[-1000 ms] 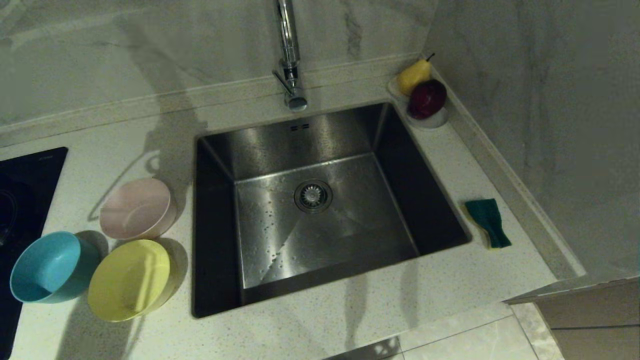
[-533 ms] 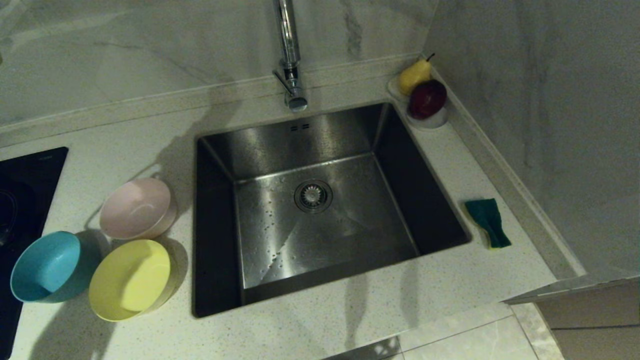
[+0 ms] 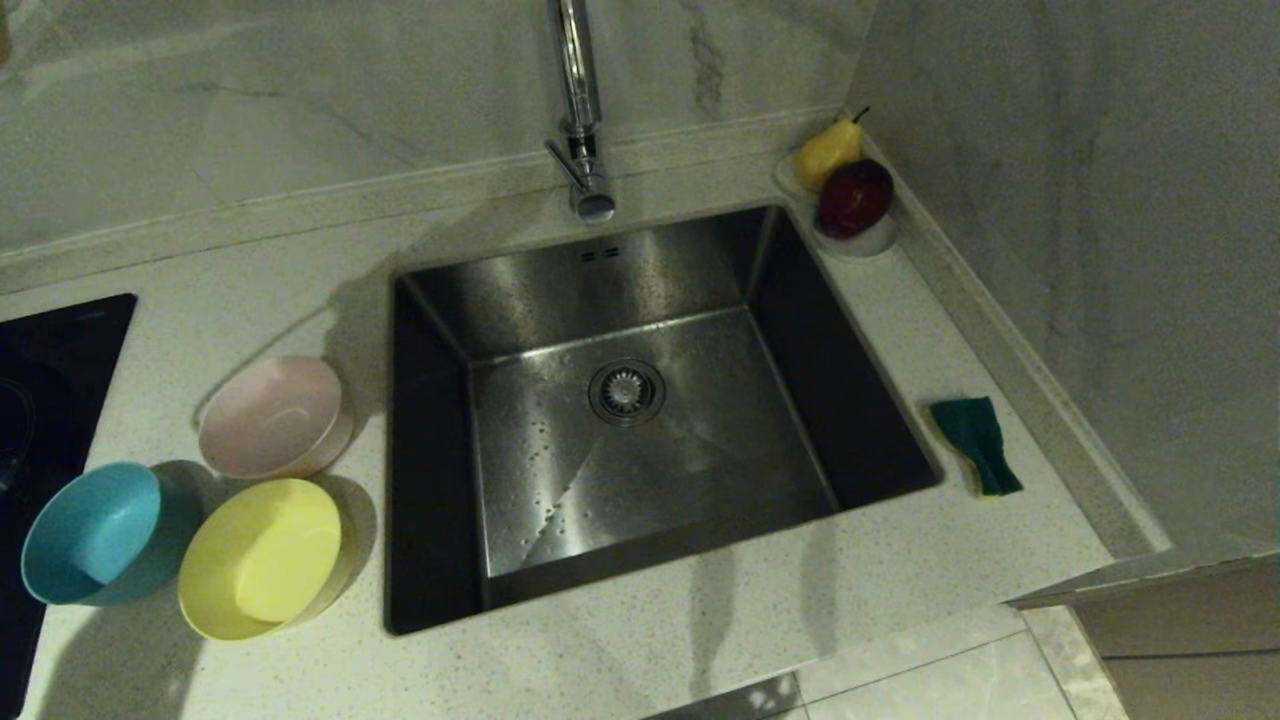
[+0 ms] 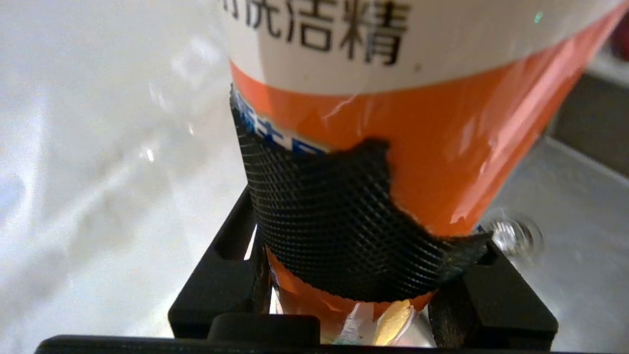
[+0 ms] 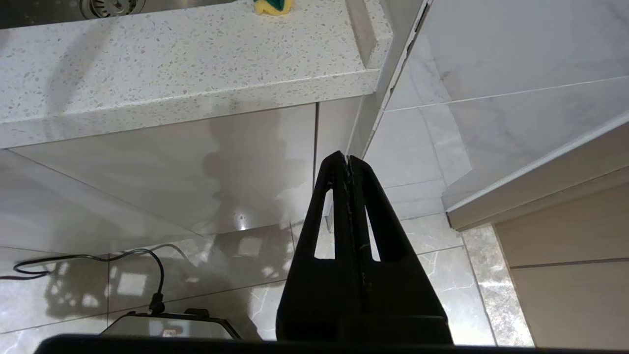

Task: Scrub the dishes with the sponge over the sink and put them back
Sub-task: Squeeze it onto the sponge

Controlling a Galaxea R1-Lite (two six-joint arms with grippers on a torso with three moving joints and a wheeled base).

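While clamped on orange-and-white bottle (image 4: 393,98): left gripper (image 4: 363,275) | right gripper (image 5: 348,162): pressed together, parked below counter | bowls, sponge (image 3: 978,445): on counter beside sink (image 3: 620,270)

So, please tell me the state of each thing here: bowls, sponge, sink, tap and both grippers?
Pink bowl: upright, empty.
Yellow bowl: upright, empty.
Blue bowl: upright, empty.
Sponge: on the counter, untouched.
Sink: empty, wet.
Tap: off.
Left gripper: gripping an orange bottle.
Right gripper: shut, empty.
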